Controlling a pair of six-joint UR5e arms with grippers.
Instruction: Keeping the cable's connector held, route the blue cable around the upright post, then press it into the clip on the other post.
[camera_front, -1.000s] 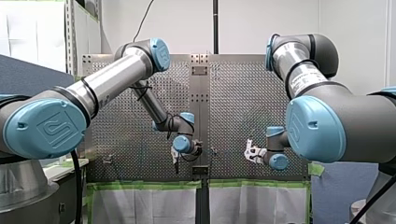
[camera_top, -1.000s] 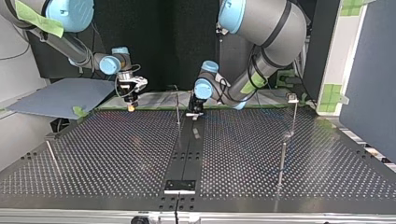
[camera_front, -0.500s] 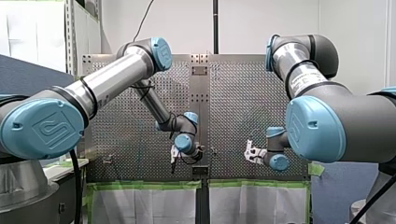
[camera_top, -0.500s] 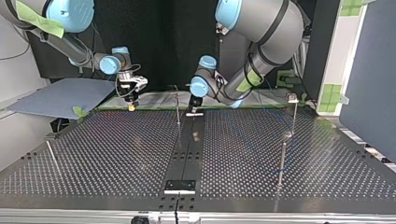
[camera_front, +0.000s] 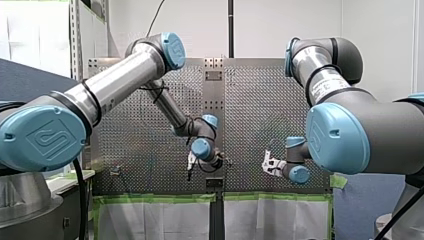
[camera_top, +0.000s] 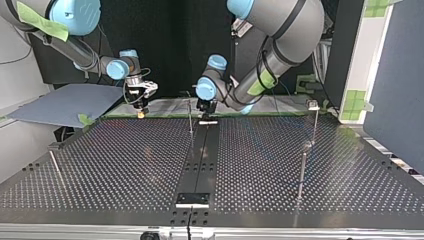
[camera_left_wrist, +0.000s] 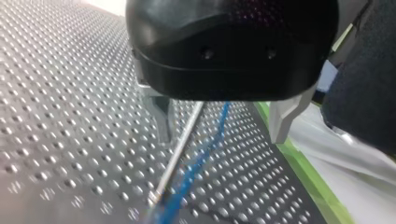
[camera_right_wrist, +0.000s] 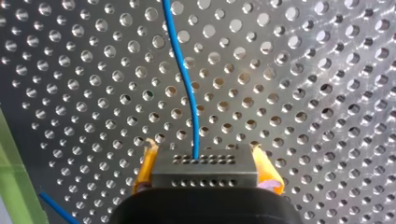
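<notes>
My right gripper (camera_right_wrist: 203, 179) has yellow pads and is shut on a grey connector block (camera_right_wrist: 203, 167). The blue cable (camera_right_wrist: 183, 79) runs out of that block over the perforated table. My left gripper (camera_left_wrist: 219, 135) is open, its metal fingers (camera_left_wrist: 161, 119) standing wide apart. A thin upright post (camera_left_wrist: 180, 149) and a stretch of the blue cable (camera_left_wrist: 208, 154) stand between them, nothing gripped. In the top view my left gripper (camera_top: 206, 111) hangs beside this post (camera_top: 190, 116), and my right gripper (camera_top: 141, 111) is off to its left. A taller post with a clip head (camera_top: 313, 106) rises at the right.
A second post (camera_top: 301, 170) stands nearer the camera at the top view's right, and a slanted rod (camera_top: 55, 166) at its left. A dark centre strip with a plate (camera_top: 193, 199) runs down the table. Green tape (camera_left_wrist: 303, 172) edges the table behind my left gripper.
My left gripper has moved toward the top view's left and back, closing in on the thin post. My right gripper has stayed put with the connector.
</notes>
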